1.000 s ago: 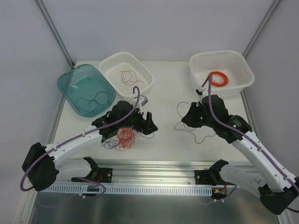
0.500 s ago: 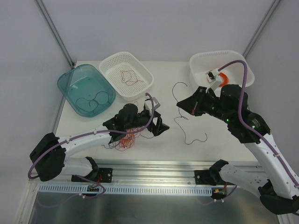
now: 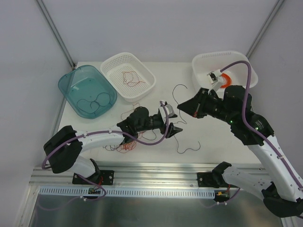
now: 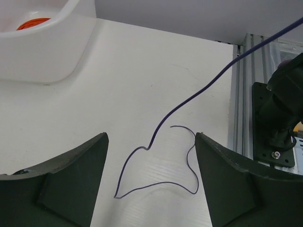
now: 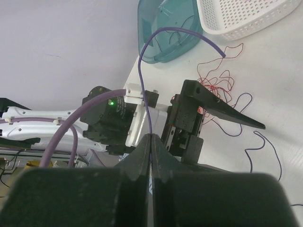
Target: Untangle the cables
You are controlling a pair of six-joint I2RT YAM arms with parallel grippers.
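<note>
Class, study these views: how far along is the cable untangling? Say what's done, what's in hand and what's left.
Done: dark wires lie in the teal bin, and a red wire in the white basket.
In hand: the right fingers are shut on one dark wire. Its tail lies on the table below the open left fingers.
Left: a red-and-dark tangle by the left arm.

You've got nothing to read here: no text, label, brand, number or sign is legible in any of the three views.
</note>
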